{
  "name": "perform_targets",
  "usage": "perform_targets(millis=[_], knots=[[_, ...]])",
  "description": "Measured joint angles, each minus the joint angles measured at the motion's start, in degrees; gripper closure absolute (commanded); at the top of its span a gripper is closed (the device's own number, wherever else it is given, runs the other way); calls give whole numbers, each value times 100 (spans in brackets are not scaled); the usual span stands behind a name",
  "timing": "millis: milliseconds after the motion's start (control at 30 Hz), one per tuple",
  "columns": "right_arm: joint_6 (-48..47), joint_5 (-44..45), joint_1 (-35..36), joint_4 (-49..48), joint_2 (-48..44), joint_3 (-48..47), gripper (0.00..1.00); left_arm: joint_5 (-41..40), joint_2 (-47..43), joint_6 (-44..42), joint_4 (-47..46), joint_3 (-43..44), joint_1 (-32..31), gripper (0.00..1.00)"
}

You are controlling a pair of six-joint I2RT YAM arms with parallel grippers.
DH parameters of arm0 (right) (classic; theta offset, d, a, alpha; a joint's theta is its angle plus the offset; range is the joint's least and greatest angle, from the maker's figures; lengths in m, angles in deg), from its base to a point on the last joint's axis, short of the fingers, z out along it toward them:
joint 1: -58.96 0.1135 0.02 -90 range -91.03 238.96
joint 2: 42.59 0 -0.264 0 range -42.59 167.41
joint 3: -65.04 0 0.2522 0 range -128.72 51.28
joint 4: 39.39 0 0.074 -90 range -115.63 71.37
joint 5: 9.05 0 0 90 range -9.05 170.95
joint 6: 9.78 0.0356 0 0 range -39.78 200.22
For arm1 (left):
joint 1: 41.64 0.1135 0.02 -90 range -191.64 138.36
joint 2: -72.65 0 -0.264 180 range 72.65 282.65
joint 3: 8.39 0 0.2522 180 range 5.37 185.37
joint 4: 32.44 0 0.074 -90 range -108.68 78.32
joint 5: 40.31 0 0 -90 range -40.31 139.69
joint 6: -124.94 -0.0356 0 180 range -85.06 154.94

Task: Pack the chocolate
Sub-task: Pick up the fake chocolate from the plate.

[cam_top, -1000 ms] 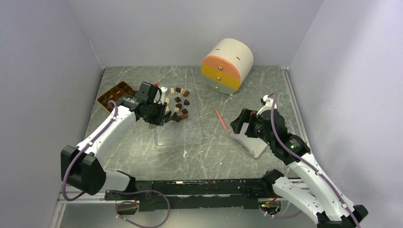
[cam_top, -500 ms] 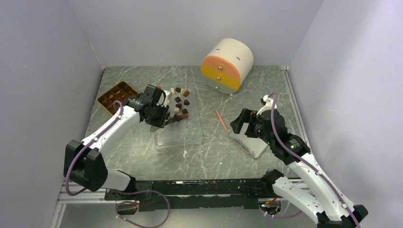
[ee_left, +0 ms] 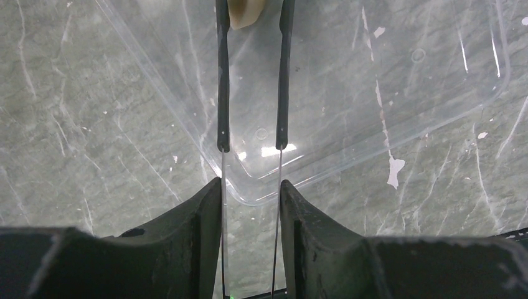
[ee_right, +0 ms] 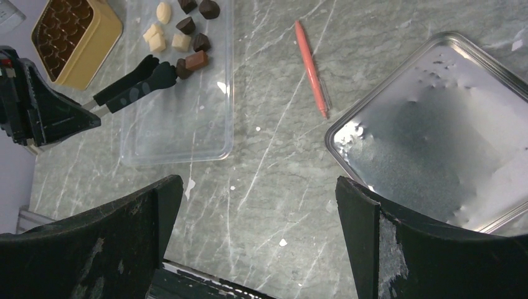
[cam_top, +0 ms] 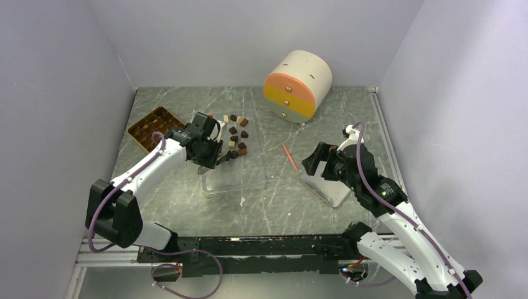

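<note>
Toward the upper left of the right wrist view, the chocolate is lying loose on the upper end of a clear plastic tray, with cream, mid-brown and dark pieces sitting close together. Left of it, a golden-brown compartmented tray is resting on the grey table. The left gripper is reaching in low from the left, its tips sitting just beside a dark piece and a mid-brown one at the lower edge of the cluster. Its own camera is showing the two fingers standing a narrow gap apart. A cream piece is showing in that gap at the top edge, but the tips are running out of frame, so whether they are touching it cannot be told. The right gripper is hovering with jaws spread wide and nothing between them, between the clear tray and a metal tray at the right. An orange-red stick is lying on the table between those trays. A cream cylinder with orange and yellow fronts is standing at the top centre of the overhead view.
</note>
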Motion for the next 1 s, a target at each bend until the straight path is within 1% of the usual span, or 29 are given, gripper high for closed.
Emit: perform_targets(millis=[100,300,567,1000], knots=[[0,0,0,-4,-15,0,1,-26,0,13,0,0,-9,68],[0,0,0,-44,-15,0,1,-109,0,33,4,0,-17,75],[0,0,0,-44,-28,4,1,-197,-26,103,7,0,-17,80],[-4,7,0,-44,-118,81,1,-680,-358,584,-227,0,-17,81]])
